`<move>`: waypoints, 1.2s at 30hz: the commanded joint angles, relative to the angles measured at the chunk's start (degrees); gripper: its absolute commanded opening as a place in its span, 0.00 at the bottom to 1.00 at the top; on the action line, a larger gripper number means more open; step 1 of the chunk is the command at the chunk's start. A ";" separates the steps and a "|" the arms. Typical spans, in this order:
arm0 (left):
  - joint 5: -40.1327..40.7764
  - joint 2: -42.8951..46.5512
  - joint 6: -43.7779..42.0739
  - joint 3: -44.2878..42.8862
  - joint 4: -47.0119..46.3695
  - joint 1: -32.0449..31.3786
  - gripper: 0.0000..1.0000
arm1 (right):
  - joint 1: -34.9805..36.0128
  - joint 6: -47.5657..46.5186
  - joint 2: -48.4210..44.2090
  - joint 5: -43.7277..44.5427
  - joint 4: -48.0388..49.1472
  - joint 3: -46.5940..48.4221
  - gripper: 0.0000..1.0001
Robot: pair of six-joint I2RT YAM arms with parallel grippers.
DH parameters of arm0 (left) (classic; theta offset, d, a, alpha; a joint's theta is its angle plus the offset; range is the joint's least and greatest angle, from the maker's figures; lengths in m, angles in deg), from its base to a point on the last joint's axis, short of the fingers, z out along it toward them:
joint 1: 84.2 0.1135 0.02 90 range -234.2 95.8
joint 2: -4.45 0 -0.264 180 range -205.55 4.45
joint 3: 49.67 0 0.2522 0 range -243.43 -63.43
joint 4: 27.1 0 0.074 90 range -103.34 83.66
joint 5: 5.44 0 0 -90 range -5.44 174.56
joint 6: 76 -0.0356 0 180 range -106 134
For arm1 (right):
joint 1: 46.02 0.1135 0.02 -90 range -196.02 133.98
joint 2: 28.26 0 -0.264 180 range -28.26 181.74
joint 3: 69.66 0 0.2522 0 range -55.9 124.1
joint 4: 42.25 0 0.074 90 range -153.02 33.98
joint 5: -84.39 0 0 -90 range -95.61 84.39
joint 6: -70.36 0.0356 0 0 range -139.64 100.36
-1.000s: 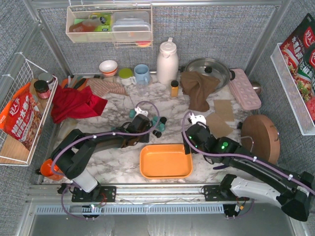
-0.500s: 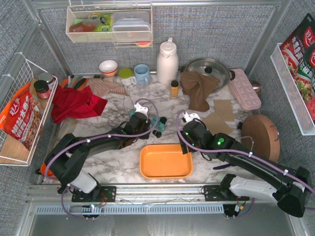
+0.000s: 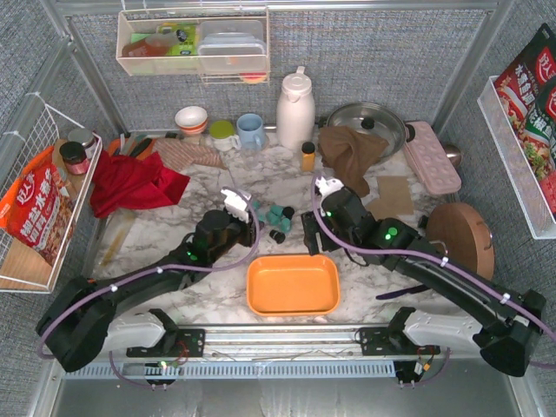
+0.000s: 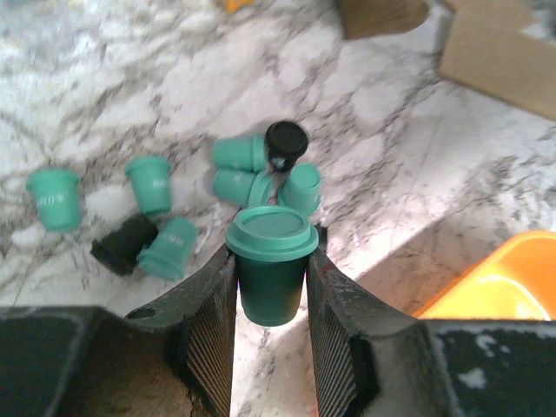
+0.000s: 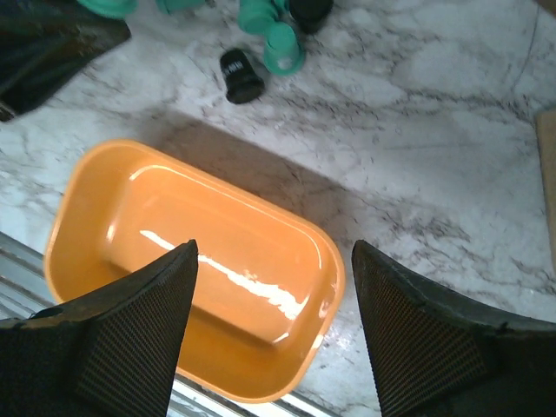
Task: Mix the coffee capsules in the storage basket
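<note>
Basket (image 3: 293,286): orange, empty, at near edge of table (image 3: 201,187), betw. the two arm bases.
Capsules (image 3: 276,215): loose pile on the table at 11 o'clock of basket, just past its far rim. Mostly teal, a few black, e.g. black capsule (image 5: 241,76). Most lie on their sides, several touching.
Left pincer (image 4: 271,261): pinching one teal capsule, the held capsule (image 4: 272,233), upright, lid up.
Why that grip: fingers press the tapered sides under the lid rim, so the rim prob. stops it slipping down. Held upright, it should drop in cleanly.
Lift: held capsule looks clear of the table, near side of the pile. Can't be sure of the gap.
Left arm pose: low and stretched, from base at 7 o'clock out toward 1 o'clock, wrist at the pile's left edge.
Right pincer (image 5: 274,252): spread wide, nothing betw. fingers, at 1 o'clock of basket centre, over its far right corner.
Right arm pose: from base at 5 o'clock, forearm running toward 10 o'clock, wrist tipped down at the basket.
Why there: prob. waiting its turn at the pile, or ready to steady the basket.
Stage: early, nothing in the basket yet.
Next: carry held capsule toward 5 o'clock, release over the basket.
Risk: both wrists close together near the far rim, could clash.
</note>
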 commanded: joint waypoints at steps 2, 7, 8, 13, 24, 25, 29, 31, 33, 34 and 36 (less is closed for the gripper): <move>-7.98 4.20 -4.98 2.45 -10.82 -0.18 0.40 | -0.23 -0.78 2.30 -4.43 3.52 3.78 0.76; -14.10 8.11 -7.34 8.23 -18.70 -0.38 0.40 | -0.43 -0.68 4.61 -5.85 4.62 5.74 0.76; -15.15 8.95 -8.20 9.38 -19.94 -0.53 0.40 | -0.45 -0.67 5.17 -6.09 4.88 6.15 0.76; -17.71 12.92 -12.11 13.86 -24.64 -1.98 0.40 | -0.57 -0.71 7.76 -7.15 5.68 7.90 0.76; -20.64 12.94 -18.81 16.81 -28.02 -4.39 0.39 | -0.53 0.25 8.89 -10.36 7.30 10.99 0.76; -20.79 12.48 -19.45 16.81 -28.67 -4.56 0.39 | -0.54 0.43 8.78 -10.51 7.52 11.20 0.76; -21.46 10.02 -21.03 16.45 -31.56 -5.25 0.38 | -0.54 1.46 8.08 -11.56 9.34 11.56 0.76; -22.06 8.54 -21.39 15.97 -32.45 -5.83 0.38 | -0.47 2.44 7.55 -12.55 11.15 10.99 0.76; -22.17 7.00 -21.81 15.45 -33.05 -6.79 0.37 | -0.45 3.66 7.15 -14.17 13.30 10.13 0.76; -21.96 6.12 -22.01 15.26 -33.45 -7.21 0.37 | -0.37 4.21 7.08 -15.08 14.19 9.74 0.76; -21.36 5.24 -22.41 15.10 -34.69 -8.03 0.37 | -0.13 4.87 7.57 -16.38 14.81 9.49 0.76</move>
